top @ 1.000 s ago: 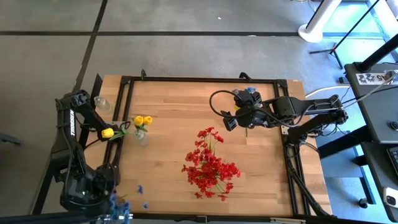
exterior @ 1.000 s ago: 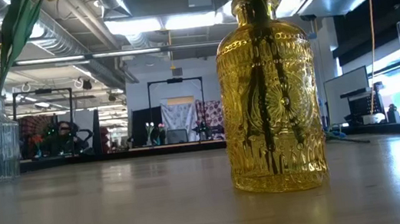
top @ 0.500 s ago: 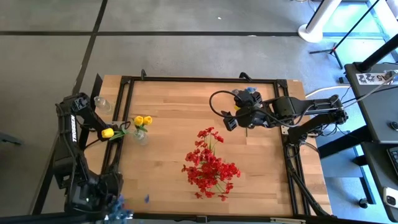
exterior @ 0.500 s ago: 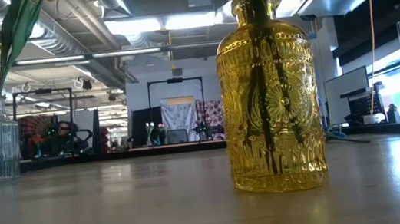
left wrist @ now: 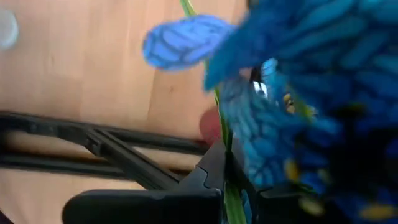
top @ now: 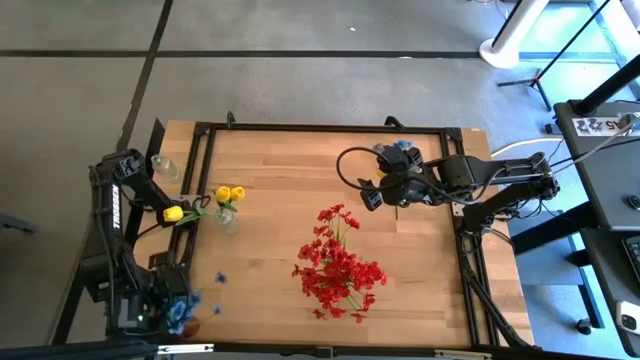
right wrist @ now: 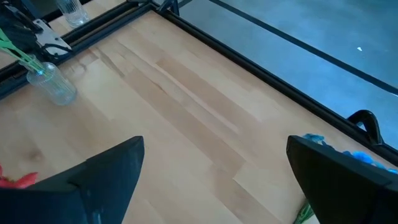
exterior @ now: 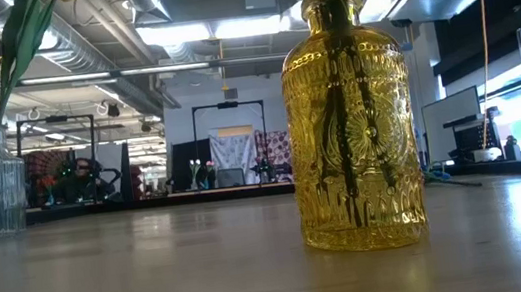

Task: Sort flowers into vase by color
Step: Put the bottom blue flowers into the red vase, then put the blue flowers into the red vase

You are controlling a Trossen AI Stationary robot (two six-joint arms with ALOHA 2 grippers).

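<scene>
From above, the left pincer (top: 172,312) sits at the table's (top: 270,190) near left corner, clamped on a blue flower sprig (top: 190,305). Its wrist view shows the blue blooms (left wrist: 292,106) and green stem (left wrist: 221,118) between its fingers. The right pincer (top: 368,193) hovers far right, fingers apart, empty. Red flowers (top: 340,265) stand in a yellow vase (exterior: 349,119), seen only low.

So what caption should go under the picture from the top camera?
Left gripper carries blue flowers while red flowers fill their vase.
</scene>
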